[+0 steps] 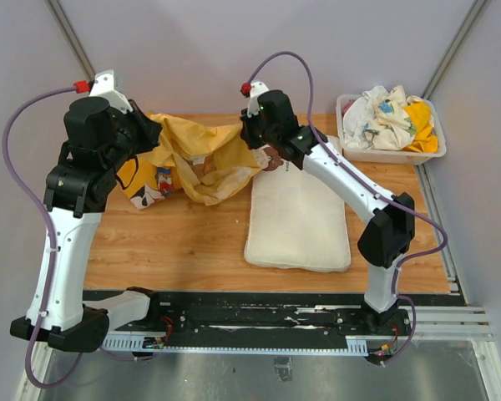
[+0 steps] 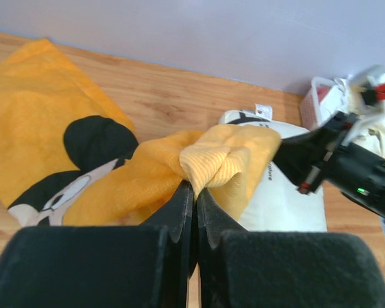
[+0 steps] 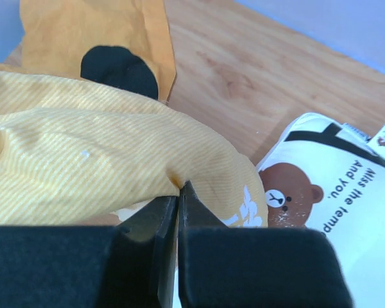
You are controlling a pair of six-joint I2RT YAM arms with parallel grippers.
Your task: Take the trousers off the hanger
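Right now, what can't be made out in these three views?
- Hanger: no view shows it; the bunched yellow trousers may cover it.
- Left claw and right claw, both shut on the trousers: in the top view, the arms hide them.
- Cushion lettering: right wrist view, partly hidden by the right claw.

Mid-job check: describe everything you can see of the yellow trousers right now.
The yellow trousers look like soft, finely ribbed cloth, crumpled and strung between the arms. The left gripper pinches one bunched fold between its fingers, the right gripper another. A deeper orange part with a black-and-white cartoon mouse lies flat on the table; bare wood separates it from the cream cushion. No hanger shows.
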